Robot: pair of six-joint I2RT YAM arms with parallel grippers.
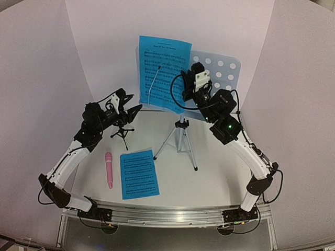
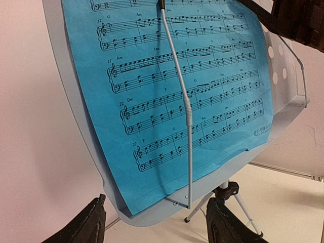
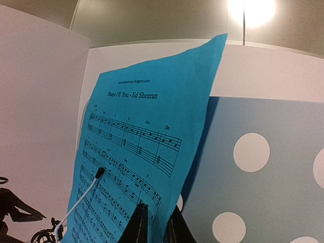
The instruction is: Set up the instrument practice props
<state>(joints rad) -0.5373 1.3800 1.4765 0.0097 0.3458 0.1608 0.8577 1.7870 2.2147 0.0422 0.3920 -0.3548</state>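
Sheet-music step, I'd say: one sheet (image 1: 159, 68) sits on the stand (image 1: 226, 71) under its wire (image 2: 188, 111), right gripper (image 3: 158, 225) nearly shut at its edge (can't tell if it's pinching), left gripper (image 2: 156, 212) open and empty. The second sheet (image 1: 139, 173) and mic (image 1: 109, 170) lie on the surface (image 1: 209, 178) and the mount (image 1: 122, 130) is empty, so next probably means backing off without dragging that sheet.

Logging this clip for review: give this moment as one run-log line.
left pincer: open, empty | right pincer: at edge of page on stand | microphone, second page: on table
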